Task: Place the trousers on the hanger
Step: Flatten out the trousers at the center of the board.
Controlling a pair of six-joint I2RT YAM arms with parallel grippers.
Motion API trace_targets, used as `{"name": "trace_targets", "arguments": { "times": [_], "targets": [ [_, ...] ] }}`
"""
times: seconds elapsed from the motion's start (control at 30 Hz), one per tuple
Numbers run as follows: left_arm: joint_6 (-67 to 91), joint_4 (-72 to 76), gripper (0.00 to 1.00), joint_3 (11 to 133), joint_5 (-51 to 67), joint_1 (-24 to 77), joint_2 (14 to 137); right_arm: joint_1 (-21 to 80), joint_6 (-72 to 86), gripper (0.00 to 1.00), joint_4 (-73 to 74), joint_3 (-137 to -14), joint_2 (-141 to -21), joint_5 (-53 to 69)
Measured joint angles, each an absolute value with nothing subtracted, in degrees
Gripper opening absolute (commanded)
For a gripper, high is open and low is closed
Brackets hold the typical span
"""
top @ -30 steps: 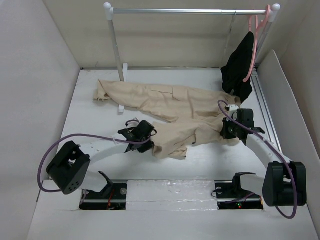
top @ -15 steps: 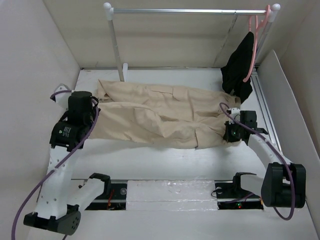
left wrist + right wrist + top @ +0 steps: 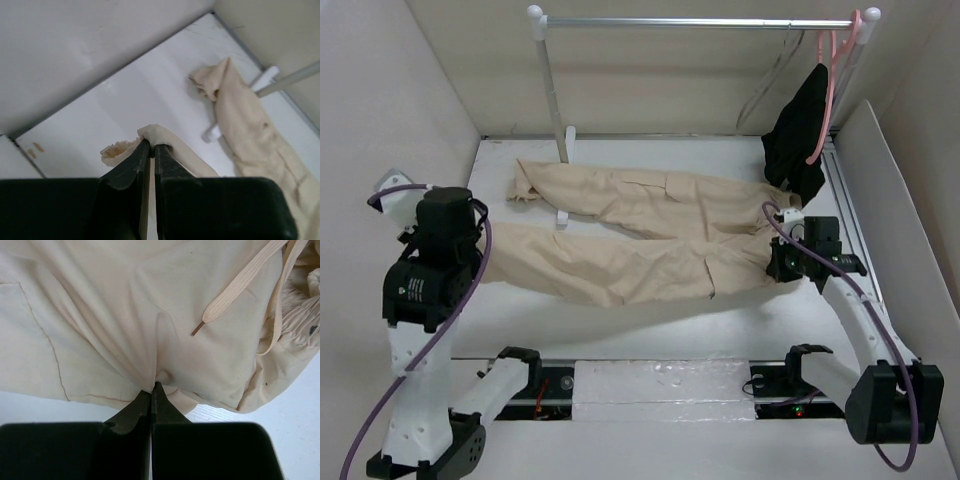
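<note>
The beige trousers (image 3: pixel 640 235) lie spread across the white table, waist to the right and legs to the left. My left gripper (image 3: pixel 455 235) is shut on the cuff of the near leg (image 3: pixel 155 134) and holds it out at the far left, well above the table. My right gripper (image 3: pixel 786 264) is shut on a fold of the trousers (image 3: pixel 150 340) near the waist, beside the drawstring (image 3: pixel 240 285). The thin grey wire hanger (image 3: pixel 775 70) hangs faintly visible from the rail at the back right. The far leg (image 3: pixel 240 115) lies flat.
A white clothes rack (image 3: pixel 548 90) stands at the back; its foot (image 3: pixel 215 132) lies under the far leg. A pink hanger (image 3: pixel 828 90) with a black garment (image 3: pixel 800 125) hangs at the rail's right end. Walls enclose the table left, right and back.
My left gripper has carried the near leg's cuff far to the left, stretching that leg out straight from its bunched state. My right gripper has risen slightly, still gripping the waist.
</note>
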State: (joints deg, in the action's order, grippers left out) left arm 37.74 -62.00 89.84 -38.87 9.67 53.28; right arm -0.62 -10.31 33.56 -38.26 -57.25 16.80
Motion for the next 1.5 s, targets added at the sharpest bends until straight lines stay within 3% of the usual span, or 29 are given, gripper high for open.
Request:
{"name": "trace_targets", "arguments": {
  "times": [0.17,0.3,0.43,0.5,0.57,0.6,0.63,0.67,0.73,0.83,0.9,0.93,0.97,1.0,1.13,1.2,1.23,1.33,1.5],
  "targets": [
    [36.2,-59.5,0.00,78.5,-41.1,5.4,58.2,-0.1,-11.0,0.00,36.5,-42.9,-60.7,16.7],
    [30.6,-48.0,0.00,68.2,-28.7,-11.7,70.7,2.5,-11.2,0.00,39.6,-43.7,-59.8,17.3],
    [29.2,-44.5,0.00,69.3,-26.3,-20.5,82.5,6.2,-11.6,0.00,43.1,-43.2,-57.1,19.4],
    [28.9,-43.6,0.00,72.6,-26.1,-20.7,87.8,7.4,-11.8,0.06,44.8,-43.1,-56.2,20.0],
    [28.9,-43.0,0.24,78.5,-26.0,-20.7,93.8,8.0,-11.9,0.28,45.8,-43.1,-56.0,20.2],
    [28.4,-42.9,0.52,80.4,-26.0,-20.5,95.7,8.1,-12.1,0.35,46.1,-43.1,-56.2,20.1],
    [28.1,-43.3,0.63,82.8,-26.0,-20.0,97.7,8.3,-12.4,0.42,46.5,-43.2,-56.5,20.1],
    [28.6,-42.9,0.68,85.0,-26.1,-19.8,99.5,8.3,-12.7,0.52,46.7,-43.2,-56.9,20.1],
    [28.5,-41.1,0.75,86.5,-25.1,-19.0,100.7,8.3,-13.3,0.64,47.2,-43.3,-57.5,19.9],
    [28.8,-40.5,0.75,86.5,-21.2,-18.1,98.9,8.3,-13.3,0.64,47.4,-43.6,-57.1,19.6],
    [29.6,-39.4,0.75,86.4,-18.4,-17.7,96.1,8.3,-13.3,0.55,47.2,-44.0,-56.6,19.3],
    [30.2,-38.7,0.74,86.2,-17.1,-17.6,94.3,8.3,-13.5,0.26,46.9,-44.3,-56.5,19.2],
    [30.6,-38.0,0.74,86.1,-15.8,-17.6,92.7,8.3,-13.9,0.06,46.6,-44.5,-56.5,19.1],
    [31.1,-37.0,0.72,85.8,-14.2,-17.7,91.2,8.3,-14.0,0.00,46.3,-44.8,-56.7,19.4],
    [33.0,-32.8,0.66,85.8,-6.7,-16.8,90.9,9.5,-14.0,0.00,44.1,-45.0,-58.5,19.4],
    [33.6,-31.4,0.66,86.1,-3.8,-14.9,94.3,10.9,-14.0,0.14,42.7,-45.0,-59.2,19.3],
    [34.0,-30.9,0.67,86.4,-2.5,-13.7,96.4,11.6,-13.9,0.31,42.0,-45.0,-59.4,19.3],
    [35.7,-29.1,0.66,86.8,1.5,-10.2,103.3,13.4,-13.9,0.45,40.3,-45.0,-60.4,19.3],
    [38.3,-28.8,0.60,87.0,2.8,-8.5,108.8,15.3,-13.3,0.47,38.7,-45.0,-61.3,19.3]
  ]
}}
